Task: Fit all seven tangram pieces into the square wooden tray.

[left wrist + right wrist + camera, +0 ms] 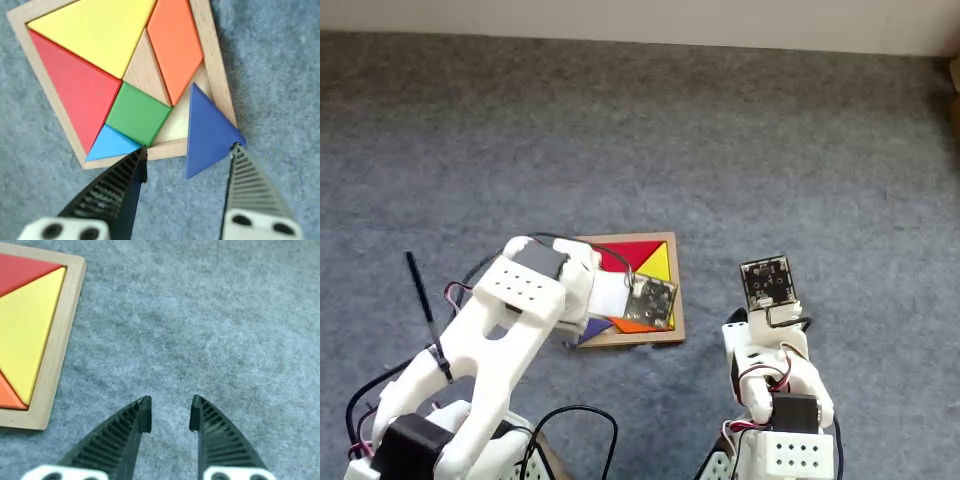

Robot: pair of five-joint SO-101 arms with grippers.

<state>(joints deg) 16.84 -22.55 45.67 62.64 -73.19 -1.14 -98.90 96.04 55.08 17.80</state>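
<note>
Seating blue triangle: left gripper wide open, empty, straddling it on wooden tray's rim; next, nudge it in.

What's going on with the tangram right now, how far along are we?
The left gripper hangs open over the tray, straddling the blue triangle. That piece lies across the tray rim, not seated in the pale gap beside the orange piece. The yellow triangle, red triangle, green square and light blue triangle sit flat inside. The right gripper hovers open over the carpet, holding nothing.
</note>
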